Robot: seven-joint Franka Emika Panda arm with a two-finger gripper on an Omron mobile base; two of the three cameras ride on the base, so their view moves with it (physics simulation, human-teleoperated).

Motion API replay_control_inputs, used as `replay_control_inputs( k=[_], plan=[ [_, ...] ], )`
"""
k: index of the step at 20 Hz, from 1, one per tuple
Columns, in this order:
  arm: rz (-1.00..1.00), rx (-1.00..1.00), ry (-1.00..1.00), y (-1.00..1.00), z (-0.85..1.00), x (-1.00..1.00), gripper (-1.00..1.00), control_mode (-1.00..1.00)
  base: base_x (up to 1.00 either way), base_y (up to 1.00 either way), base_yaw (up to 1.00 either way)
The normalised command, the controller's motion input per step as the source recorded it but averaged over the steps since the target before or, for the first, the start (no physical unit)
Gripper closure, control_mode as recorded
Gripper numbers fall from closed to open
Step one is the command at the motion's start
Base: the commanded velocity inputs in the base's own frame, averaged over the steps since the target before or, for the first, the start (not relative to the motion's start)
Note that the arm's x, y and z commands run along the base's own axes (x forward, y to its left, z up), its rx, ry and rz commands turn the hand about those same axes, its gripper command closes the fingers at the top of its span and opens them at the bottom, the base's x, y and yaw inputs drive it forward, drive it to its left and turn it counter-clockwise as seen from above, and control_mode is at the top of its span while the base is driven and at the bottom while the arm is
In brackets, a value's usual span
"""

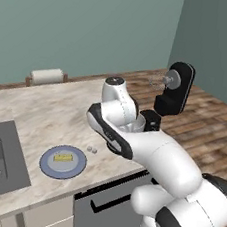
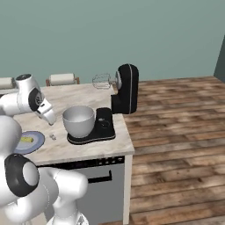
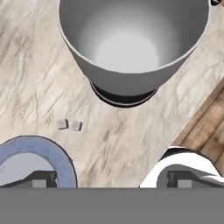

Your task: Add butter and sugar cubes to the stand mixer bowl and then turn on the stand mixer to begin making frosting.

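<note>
Marble-patterned beige counter [image 2: 83, 149] carries everything, with the glossy black stand mixer [image 2: 125, 90] on it, head tilted back and wire whisk raised. Seated on that mixer's flat base is the deep silvery-white metal bowl [image 3: 131, 43], empty. Well to the mixer's side lies a round blue-grey plate [image 1: 62, 161] holding the small yellow butter stick [image 1: 63, 156]; two tiny whitish-grey sugar cubes [image 3: 69, 125] sit between plate and mixer. The gripper [image 3: 109, 179] hovers above them, fingers spread wide, holding nothing
</note>
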Motion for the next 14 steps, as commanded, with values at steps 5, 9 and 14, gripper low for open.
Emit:
replay_control_inputs(
  k=[5, 9, 14],
  plan=[
    [0.00, 0.00, 0.05, 0.34, -0.23, 0.18, -1.00, -1.00, 0.00, 0.00, 0.00],
    [0.00, 0.00, 0.08, 0.25, -0.18, 0.02, -1.00, -1.00, 0.00, 0.00, 0.00],
    [0.00, 0.00, 0.05, 0.18, -0.20, 0.02, -1.00, -1.00, 0.00, 0.00, 0.00]
  ],
)
